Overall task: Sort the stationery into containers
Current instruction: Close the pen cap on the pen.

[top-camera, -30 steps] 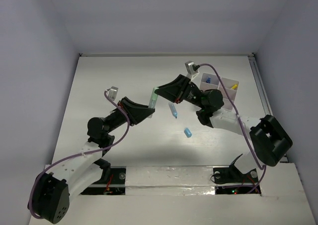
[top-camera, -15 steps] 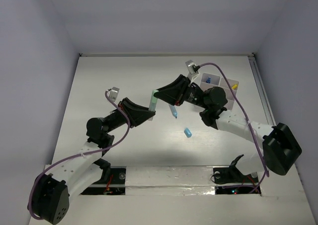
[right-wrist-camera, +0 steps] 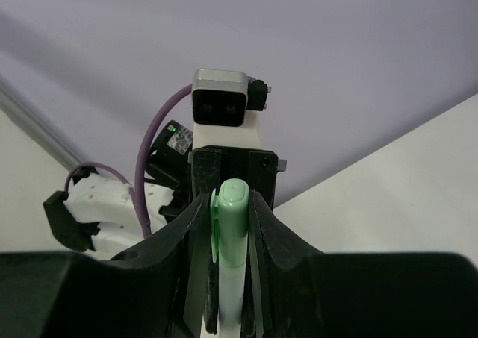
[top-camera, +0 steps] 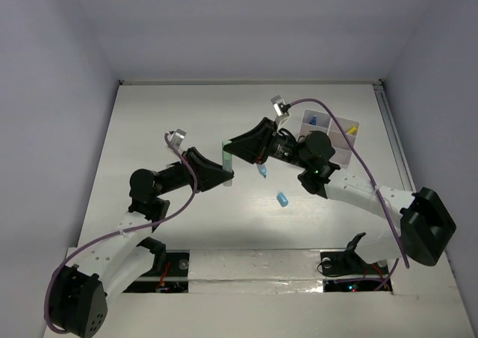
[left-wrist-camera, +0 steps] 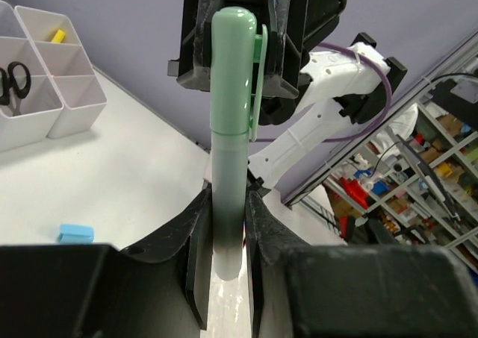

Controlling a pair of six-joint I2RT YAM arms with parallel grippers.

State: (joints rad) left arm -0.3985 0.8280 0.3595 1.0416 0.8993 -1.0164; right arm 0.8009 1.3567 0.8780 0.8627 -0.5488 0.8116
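A mint-green marker hangs upright above the middle of the table, held at both ends. My left gripper is shut on its pale barrel, the fingers pressing both sides. My right gripper is shut on the green cap from the opposite side. A blue pen and a small blue piece lie on the table below. The white containers stand at the back right, with scissors in one compartment and a yellow item in another.
The two arms meet nose to nose over the table's middle. The left wrist camera and its purple cable sit right behind the marker in the right wrist view. White walls close off the left, back and right of the table.
The marker and both grippers have drifted a little left and toward the near edge. The right arm's elbow has swung out to the right. Both grips look unchanged.
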